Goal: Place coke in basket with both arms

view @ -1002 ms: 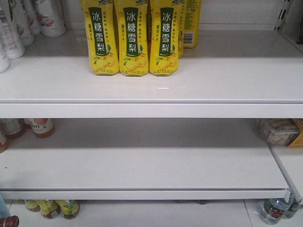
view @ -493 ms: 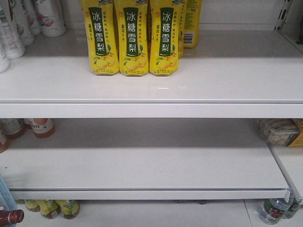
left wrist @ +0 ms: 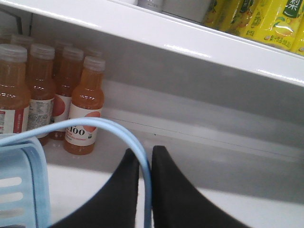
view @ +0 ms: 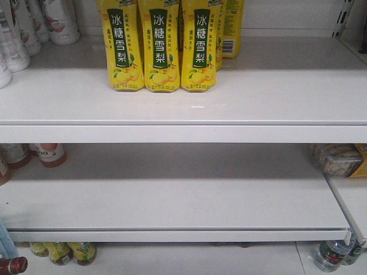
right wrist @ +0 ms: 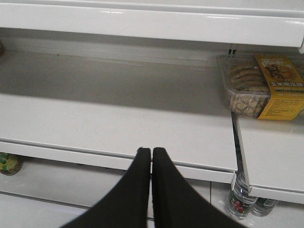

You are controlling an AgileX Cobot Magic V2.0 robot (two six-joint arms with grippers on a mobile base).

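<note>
In the left wrist view my left gripper [left wrist: 145,151] is shut on the thin light blue handle [left wrist: 109,126] of the basket [left wrist: 23,185], whose slotted wall fills the lower left corner. The front view shows only a sliver of the basket [view: 4,240] at the bottom left edge. Right beside that sliver is the coke [view: 12,265], of which only its dark neck and red cap show; whether it lies inside the basket I cannot tell. My right gripper [right wrist: 151,150] is shut on nothing, hovering before the front lip of the middle shelf [right wrist: 118,152].
Yellow pear-drink bottles [view: 160,46] and white bottles [view: 17,28] stand on the top shelf. Orange juice bottles [left wrist: 83,109] crowd the middle shelf's left end. A snack box [right wrist: 259,85] sits on the right-hand shelf. Small bottles [view: 332,255] stand at floor level.
The basket edge and coke cap rose further into the front view's bottom left corner half a second ago, then sank slightly back. Shelves and stock are unchanged.
</note>
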